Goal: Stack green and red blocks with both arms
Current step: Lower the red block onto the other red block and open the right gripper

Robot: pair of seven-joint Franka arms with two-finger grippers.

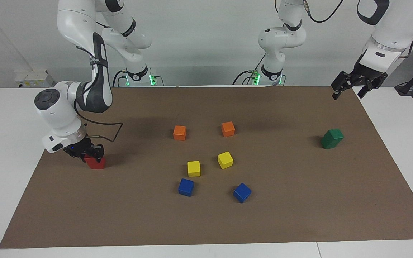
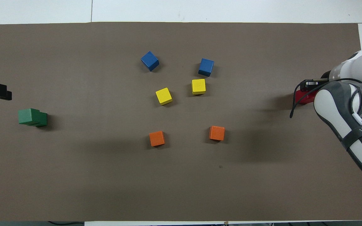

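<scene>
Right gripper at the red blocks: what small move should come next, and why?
Probably lower slightly and open. The right gripper, shut on a red block, holds it over the second red block, nearly lined up. The green blocks are already stacked, and the left gripper waits open above the table's edge.

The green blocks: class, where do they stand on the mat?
The green blocks stand stacked at the left arm's end of the brown mat, apart from the other cubes.

Red block [image 1: 95, 163], green blocks [image 1: 332, 138], brown mat [image 1: 299, 200], white arms [image 1: 63, 111]
</scene>
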